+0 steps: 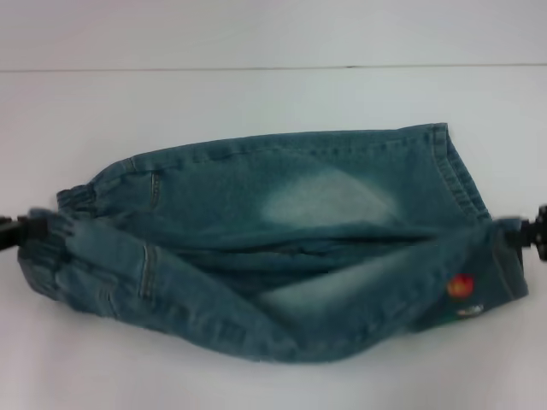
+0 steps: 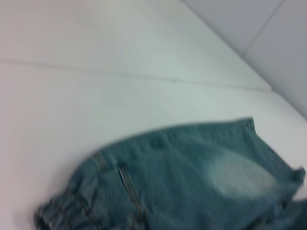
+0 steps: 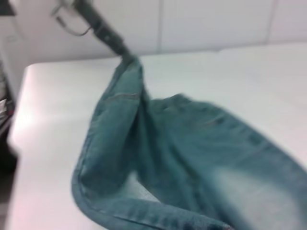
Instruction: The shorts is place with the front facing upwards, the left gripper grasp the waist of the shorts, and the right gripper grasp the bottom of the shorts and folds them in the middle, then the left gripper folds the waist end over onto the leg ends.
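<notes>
The shorts (image 1: 282, 248) lie across the white table (image 1: 256, 94), stretched between the two grippers, with the waist (image 1: 51, 239) at the left and the leg ends (image 1: 479, 222) at the right. The near leg is lifted: its lower edge curves down toward the near side of the table, and its pale faded patch (image 1: 342, 290) faces up and forward. A small red and orange print (image 1: 461, 286) sits on this near leg close to its hem.

At the left edge of the head view, the left gripper (image 1: 26, 229) is clamped on the near part of the ruffled waist, its black fingers pinched together on the band. In the right wrist view the same gripper (image 3: 125, 53) shows far off, holding a corner of the denim up off the table so that the cloth hangs from it in a long fold.

At the right edge, the right gripper (image 1: 523, 232) meets the hem of the near leg, its dark tip pressed into the denim there. The cloth pulls taut toward it, so it appears closed on the hem, though little of it shows.

Farther back, the other leg lies flat on the table, with its own pale patch (image 1: 329, 198) and its stitched hem (image 1: 444, 162) at the far right.
</notes>
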Robot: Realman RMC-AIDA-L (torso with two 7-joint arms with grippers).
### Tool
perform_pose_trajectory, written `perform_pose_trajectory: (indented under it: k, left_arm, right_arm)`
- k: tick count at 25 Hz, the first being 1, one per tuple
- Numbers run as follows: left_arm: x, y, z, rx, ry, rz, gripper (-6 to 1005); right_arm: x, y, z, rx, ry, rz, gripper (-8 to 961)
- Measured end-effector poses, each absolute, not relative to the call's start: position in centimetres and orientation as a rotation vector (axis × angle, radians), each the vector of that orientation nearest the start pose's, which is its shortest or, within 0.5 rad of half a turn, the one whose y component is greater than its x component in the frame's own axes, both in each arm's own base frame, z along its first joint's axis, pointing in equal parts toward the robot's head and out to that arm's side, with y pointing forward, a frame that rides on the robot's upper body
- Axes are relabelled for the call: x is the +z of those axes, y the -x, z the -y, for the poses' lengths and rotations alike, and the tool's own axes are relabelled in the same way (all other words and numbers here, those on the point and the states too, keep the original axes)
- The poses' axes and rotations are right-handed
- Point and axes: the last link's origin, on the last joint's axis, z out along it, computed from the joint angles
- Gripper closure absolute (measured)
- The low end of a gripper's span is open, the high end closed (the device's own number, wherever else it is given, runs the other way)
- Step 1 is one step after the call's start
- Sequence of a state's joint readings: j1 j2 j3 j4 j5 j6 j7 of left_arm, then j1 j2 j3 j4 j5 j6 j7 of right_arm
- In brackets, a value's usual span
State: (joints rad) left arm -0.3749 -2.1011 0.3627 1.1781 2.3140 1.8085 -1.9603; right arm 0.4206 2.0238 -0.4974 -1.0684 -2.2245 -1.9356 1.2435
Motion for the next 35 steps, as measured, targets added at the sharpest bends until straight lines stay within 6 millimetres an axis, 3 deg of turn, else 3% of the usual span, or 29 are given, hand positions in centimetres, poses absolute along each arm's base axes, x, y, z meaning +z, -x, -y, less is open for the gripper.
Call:
perform_pose_trajectory:
  k: [9,18,35]
  left_arm:
    - [10.5,30.9,-29.7,-0.611,2.256,1.134,914]
    - [9.3,30.8,-32.3,-0.652,2.148,1.094,913]
    - [7.6,31.6,-35.2,-0.618,2.028,1.064,911]
  right_arm:
    - [8.3,-28.8,-31.1,0.428,2.616,-0.203,914]
    - [7.8,-28.7,-34.3,0.460,2.434,-0.249,918]
    - [5.3,-31.4,-37.7,0.360,2.220,-0.362,917]
